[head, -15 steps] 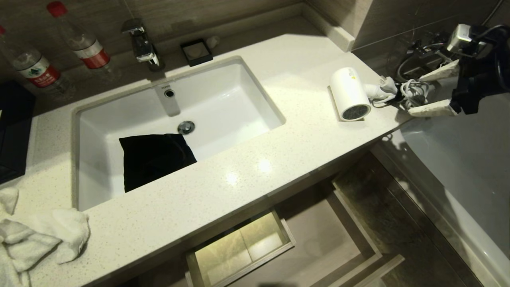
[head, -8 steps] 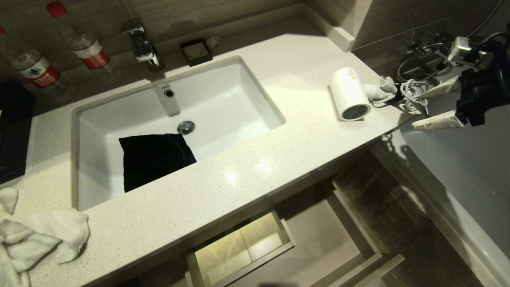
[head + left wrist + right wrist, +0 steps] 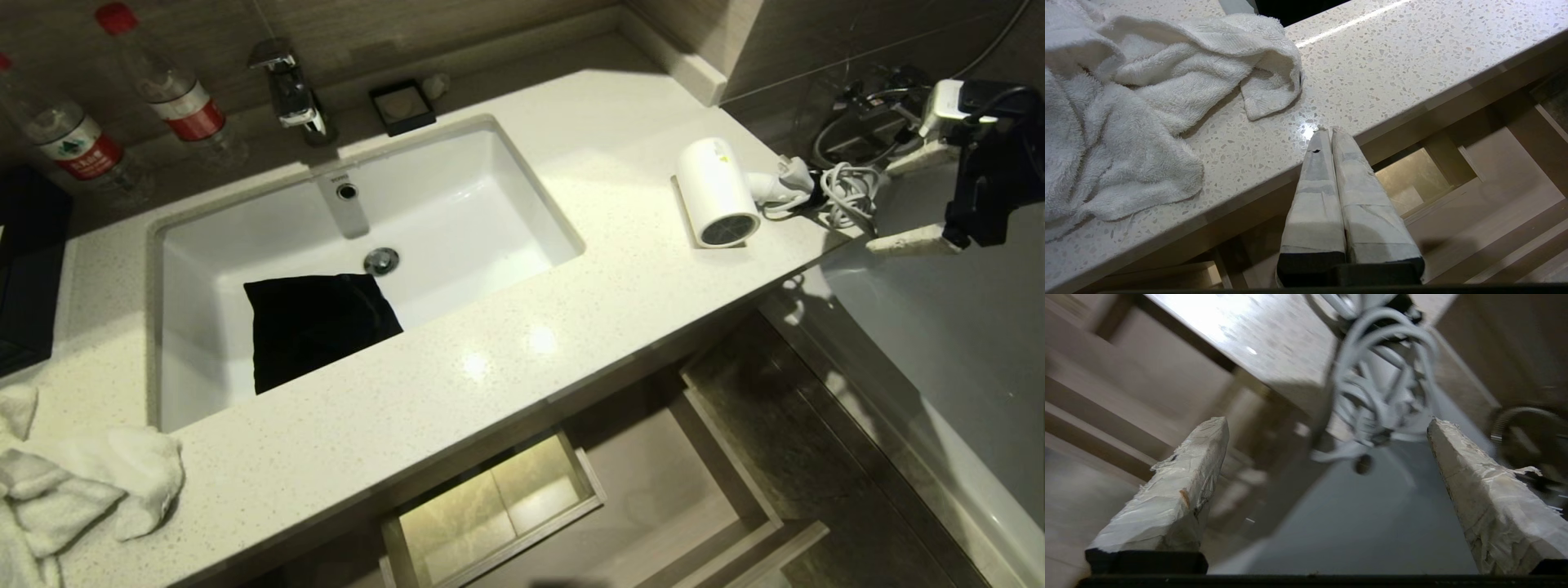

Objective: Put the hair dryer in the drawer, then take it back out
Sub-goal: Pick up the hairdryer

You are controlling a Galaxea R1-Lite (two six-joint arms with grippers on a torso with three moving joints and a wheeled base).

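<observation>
Hair dryer (image 3: 717, 193): white, stubby barrel, dark grille, pale bundled cord (image 3: 1380, 396); lying on countertop (image 3: 490, 359), right end. Drawer (image 3: 653, 498) open below. Right gripper (image 3: 894, 196) beside cord, fingers wide apart, empty. Left wrist view only: left gripper (image 3: 1329, 134), fingers pressed together, by towel (image 3: 1147, 102).

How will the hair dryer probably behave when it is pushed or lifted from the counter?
The hair dryer lies on its rounded barrel, so it may roll when nudged. Its smooth white shell looks slippery. The loosely bundled cord is floppy and will likely dangle or drag behind.
</observation>
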